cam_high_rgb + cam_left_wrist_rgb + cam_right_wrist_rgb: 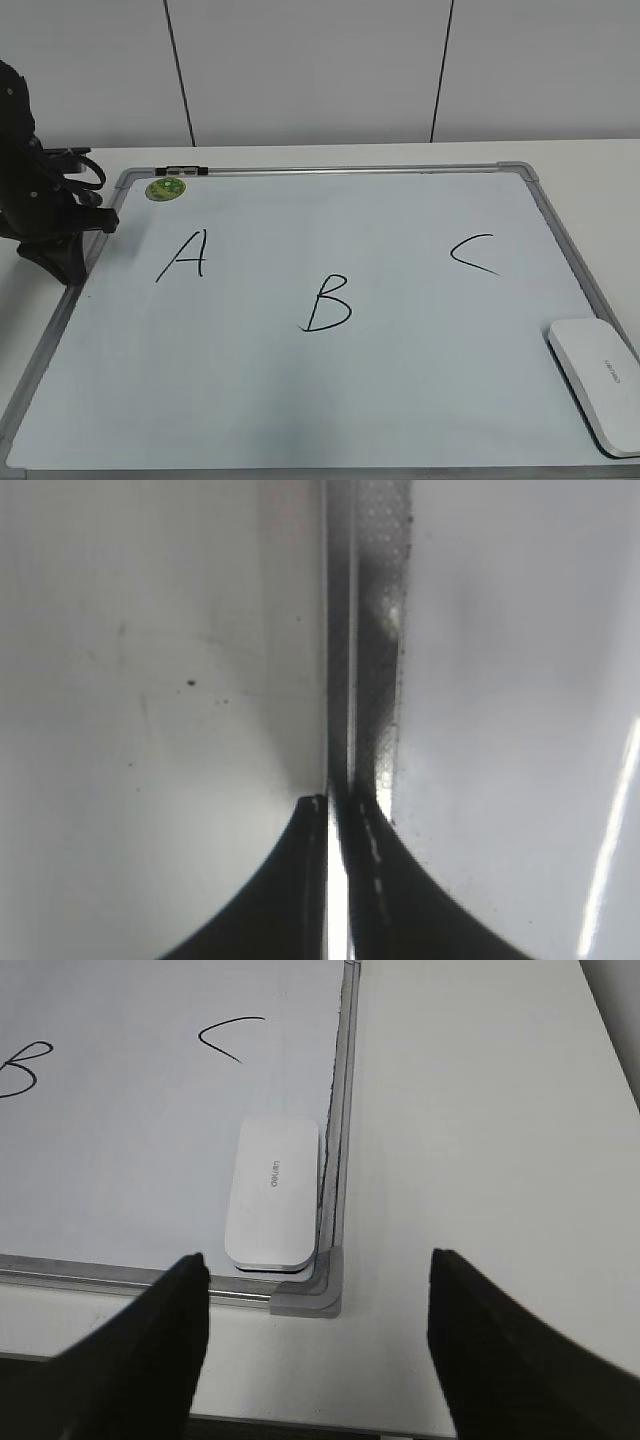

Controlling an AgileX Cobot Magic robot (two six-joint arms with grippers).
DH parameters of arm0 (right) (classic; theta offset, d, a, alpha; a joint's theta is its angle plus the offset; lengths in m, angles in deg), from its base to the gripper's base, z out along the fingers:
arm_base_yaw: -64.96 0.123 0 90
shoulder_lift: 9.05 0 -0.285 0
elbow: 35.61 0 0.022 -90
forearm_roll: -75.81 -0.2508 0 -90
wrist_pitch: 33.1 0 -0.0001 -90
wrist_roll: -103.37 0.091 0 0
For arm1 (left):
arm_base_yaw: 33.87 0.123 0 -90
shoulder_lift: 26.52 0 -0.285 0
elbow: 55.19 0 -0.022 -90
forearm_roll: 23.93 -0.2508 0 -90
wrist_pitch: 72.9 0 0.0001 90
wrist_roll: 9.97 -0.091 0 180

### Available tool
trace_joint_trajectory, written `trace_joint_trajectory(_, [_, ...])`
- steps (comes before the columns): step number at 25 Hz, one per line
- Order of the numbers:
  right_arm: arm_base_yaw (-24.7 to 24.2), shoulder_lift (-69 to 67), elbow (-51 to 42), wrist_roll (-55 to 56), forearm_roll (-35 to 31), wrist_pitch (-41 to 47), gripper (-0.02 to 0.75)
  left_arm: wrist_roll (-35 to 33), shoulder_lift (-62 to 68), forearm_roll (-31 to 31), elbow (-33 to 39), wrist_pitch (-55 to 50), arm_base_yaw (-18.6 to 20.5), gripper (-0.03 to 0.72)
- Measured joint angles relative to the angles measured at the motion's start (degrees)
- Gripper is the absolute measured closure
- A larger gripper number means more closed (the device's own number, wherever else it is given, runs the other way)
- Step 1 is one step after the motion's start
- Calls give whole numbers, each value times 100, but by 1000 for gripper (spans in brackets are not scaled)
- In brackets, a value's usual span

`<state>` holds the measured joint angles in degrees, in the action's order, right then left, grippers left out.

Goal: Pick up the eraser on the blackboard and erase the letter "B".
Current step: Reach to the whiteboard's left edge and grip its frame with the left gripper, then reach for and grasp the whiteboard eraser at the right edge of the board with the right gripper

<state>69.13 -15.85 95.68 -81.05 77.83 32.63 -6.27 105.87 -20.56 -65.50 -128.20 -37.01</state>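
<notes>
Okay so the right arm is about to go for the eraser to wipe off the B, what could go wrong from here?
The eraser lies tight against the whiteboard frame near the corner, so a finger of the open right gripper may land on the frame and the grasp could slip. The letter "B" sits between the A and the C; a wide sweep might smear either. The left gripper, shut, rests at the board's left edge.

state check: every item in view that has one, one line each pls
eraser: flat on the whiteboard, in its corner, not gripped
letter "B": intact, unerased
left gripper: fingers closed, empty, at the board's frame edge
right gripper: fingers wide open, empty, short of the eraser
green magnet: on the board, near its top edge
</notes>
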Motion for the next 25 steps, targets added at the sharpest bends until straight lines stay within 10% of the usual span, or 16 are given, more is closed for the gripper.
trace_joint_trajectory(25, [0, -4174, 729, 0, -896, -385, 193, 0, 0, 3, 0, 0, 0, 672])
